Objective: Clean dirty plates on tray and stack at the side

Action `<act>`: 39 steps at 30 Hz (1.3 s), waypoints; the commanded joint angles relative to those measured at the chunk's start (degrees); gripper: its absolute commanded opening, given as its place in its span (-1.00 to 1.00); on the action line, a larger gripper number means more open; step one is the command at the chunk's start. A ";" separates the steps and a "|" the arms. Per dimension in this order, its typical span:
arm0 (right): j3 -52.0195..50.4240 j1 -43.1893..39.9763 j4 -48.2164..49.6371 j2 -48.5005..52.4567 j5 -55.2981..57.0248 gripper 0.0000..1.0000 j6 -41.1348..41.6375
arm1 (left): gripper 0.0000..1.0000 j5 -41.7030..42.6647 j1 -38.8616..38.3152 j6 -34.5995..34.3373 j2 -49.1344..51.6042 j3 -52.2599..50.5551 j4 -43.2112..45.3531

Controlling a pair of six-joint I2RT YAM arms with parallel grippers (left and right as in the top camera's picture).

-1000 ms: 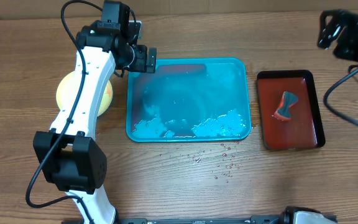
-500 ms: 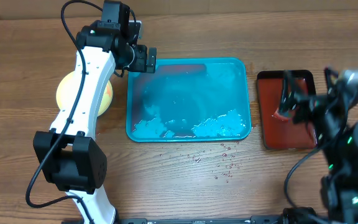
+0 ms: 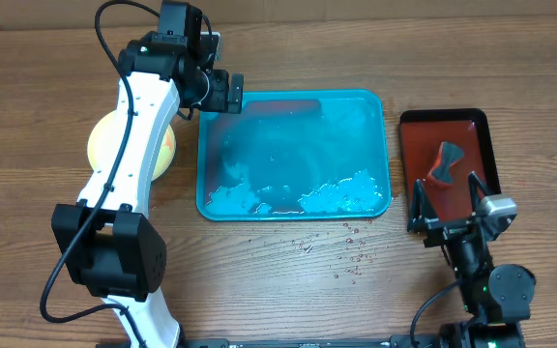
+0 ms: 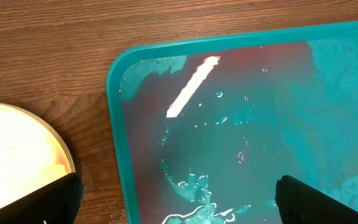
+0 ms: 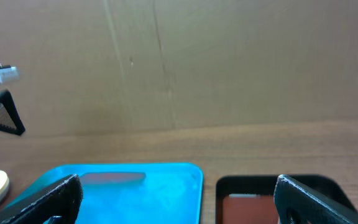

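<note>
The turquoise tray (image 3: 356, 126) lies mid-table, wet, with white foam (image 3: 337, 196) along its near edge and no plate on it. The plates (image 3: 102, 140) are stacked on the table to the tray's left, pale yellow on top and partly hidden under my left arm; I cannot tell how many. My left gripper (image 3: 237, 94) hangs open over the tray's far left corner. The left wrist view shows the tray's rim (image 4: 114, 124), a plate's edge (image 4: 11, 155) and the empty left gripper (image 4: 179, 205). My right gripper (image 3: 446, 203) is open and empty at the near right.
A dark red, black-rimmed tray (image 3: 472, 208) sits right of the turquoise tray, with a blue-grey and red sponge-like piece (image 3: 445, 162) on it. Water drops (image 3: 341, 246) dot the wood in front of the turquoise tray. A cardboard wall (image 5: 179, 62) backs the table.
My right arm has swung from the far right corner down to the near right, its gripper now over the red tray's near end. The left arm, plates and tray have not moved.
</note>
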 commanded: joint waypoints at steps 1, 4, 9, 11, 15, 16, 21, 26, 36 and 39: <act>-2.97 1.09 0.66 -3.34 2.16 1.00 0.13 | 1.00 -0.02 -0.09 0.83 -0.02 0.85 0.20; -4.94 1.20 0.59 -5.33 2.60 1.00 0.11 | 1.00 -0.02 -0.09 0.83 -0.02 0.85 0.20; -6.47 1.20 -2.89 -7.28 3.19 1.00 0.11 | 1.00 -0.02 -0.09 0.83 -0.02 0.85 0.20; -6.47 1.20 -4.87 -8.11 3.43 1.00 -0.07 | 0.99 -0.02 -0.09 0.83 -0.02 0.85 0.20; -6.47 1.22 -9.97 -11.34 3.06 1.00 0.13 | 1.00 -0.02 -0.09 0.83 -0.02 0.85 0.20; -6.47 1.20 -9.86 -12.28 3.21 1.00 -0.07 | 1.00 -0.02 -0.09 0.83 -0.02 0.85 0.20; -6.47 1.20 -9.68 -13.11 3.02 1.00 -0.07 | 1.00 -0.02 -0.09 0.83 -0.02 0.85 0.20; -6.47 1.20 -9.70 -13.07 2.99 1.00 -0.04 | 1.00 -0.02 -0.09 0.83 -0.02 0.85 0.20; -6.47 1.20 -9.70 -13.07 2.99 1.00 -0.07 | 0.99 -0.02 -0.09 0.83 -0.02 0.85 0.20; -6.47 1.20 -9.70 -13.07 2.99 1.00 -0.04 | 1.00 -0.02 -0.09 0.83 -0.02 0.85 0.20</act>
